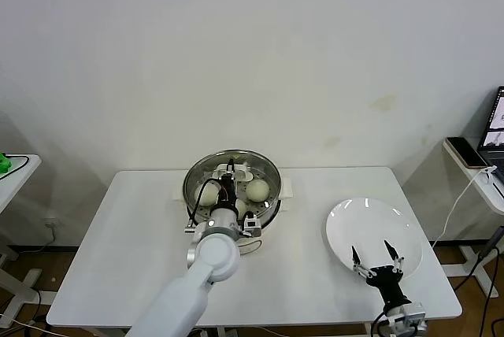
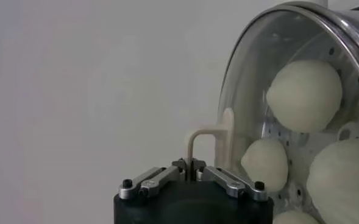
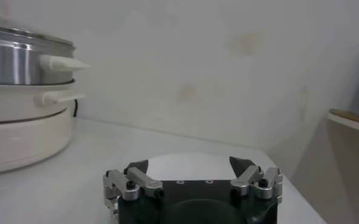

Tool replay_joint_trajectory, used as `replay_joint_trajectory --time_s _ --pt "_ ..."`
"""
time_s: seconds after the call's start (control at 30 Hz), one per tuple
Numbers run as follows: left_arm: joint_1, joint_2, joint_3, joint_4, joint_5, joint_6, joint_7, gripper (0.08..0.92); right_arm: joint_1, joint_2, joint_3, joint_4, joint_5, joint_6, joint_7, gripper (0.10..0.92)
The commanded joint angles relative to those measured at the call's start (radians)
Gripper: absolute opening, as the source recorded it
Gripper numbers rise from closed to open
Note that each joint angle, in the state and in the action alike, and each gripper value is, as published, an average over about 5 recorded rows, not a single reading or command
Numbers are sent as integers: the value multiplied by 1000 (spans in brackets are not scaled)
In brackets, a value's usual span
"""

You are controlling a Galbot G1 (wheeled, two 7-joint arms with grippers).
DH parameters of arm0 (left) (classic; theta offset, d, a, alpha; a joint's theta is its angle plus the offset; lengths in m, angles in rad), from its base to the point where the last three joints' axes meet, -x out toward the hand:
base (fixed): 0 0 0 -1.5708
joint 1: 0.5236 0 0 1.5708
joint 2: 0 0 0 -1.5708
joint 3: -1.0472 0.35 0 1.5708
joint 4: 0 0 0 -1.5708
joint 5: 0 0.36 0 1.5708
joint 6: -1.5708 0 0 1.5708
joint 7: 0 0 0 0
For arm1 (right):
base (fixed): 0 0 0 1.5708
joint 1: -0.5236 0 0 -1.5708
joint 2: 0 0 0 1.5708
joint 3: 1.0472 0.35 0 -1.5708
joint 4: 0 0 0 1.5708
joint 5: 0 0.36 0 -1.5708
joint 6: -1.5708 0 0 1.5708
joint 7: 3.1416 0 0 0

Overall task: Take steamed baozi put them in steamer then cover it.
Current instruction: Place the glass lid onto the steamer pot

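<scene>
Covering step in hand: the left end effector (image 2: 190, 172) is pinched shut on the cream handle (image 2: 208, 141) of the glass lid (image 2: 252, 91), and the lid sits over the steamer (image 1: 232, 187) at the far centre of the counter (image 1: 142, 258). The steamed baozi (image 2: 304, 94) are already inside, seen through the glass in the left wrist view; at least four pale rounds show there, while the head view gives two clearly, one left and one right of the arm. From the head view the left arm reaches in from the near side and blocks the lid centre, so whether the rim is fully seated all round cannot be told. The steamer stands upright, opening up, with its side handles sticking out left and right; the lid lies flat on it, handle pointing up into the fingers. The baozi are round, no real long axis. The right end effector (image 1: 377, 263) is idle at the near right, fingers spread wide and empty, hovering at the near edge of the empty white plate (image 1: 370, 223). Judged next move: check the lid is level and centred on the rim, then let go of the handle and lift straight up so the lid isn't dragged off.
</scene>
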Motion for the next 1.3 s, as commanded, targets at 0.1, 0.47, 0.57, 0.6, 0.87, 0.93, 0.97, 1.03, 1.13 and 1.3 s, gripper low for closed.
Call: replay_joint_trajectory --time_s 0.1,0.47,0.57,0.6,0.87,0.93,0.97,1.03,1.13,1.3 --pt "-1 -1 3 1 0 -1 0 134 0 0 0 1 2 1 -1 823" --pt "0 3 -1 8 3 -7 0 134 -3 2 -3 3 5 2 -3 823" --pt "0 1 -3 8 2 -8 -1 134 -3 2 -4 3 6 3 -4 823" --pt "1 1 -3 8 1 -9 -1 134 -3 3 -5 3 6 3 -5 823" --pt "8 -2 -10 2 6 -14 1 143 -1 3 -11 4 7 2 -8 823" --pt "8 -2 -12 2 8 -14 0 171 -1 3 -12 3 7 2 -8 823" --pt "8 -3 -13 2 9 -14 0 197 -1 3 -12 3 7 2 -9 823" --pt "7 -2 -14 1 9 -14 -1 250 -1 4 -13 3 7 3 -9 823" --pt "8 -2 -14 -7 10 -14 0 337 -1 5 -14 3 6 2 -9 823" --pt "21 6 -19 -34 10 -14 5 484 0 6 -14 5 6 2 -9 823"
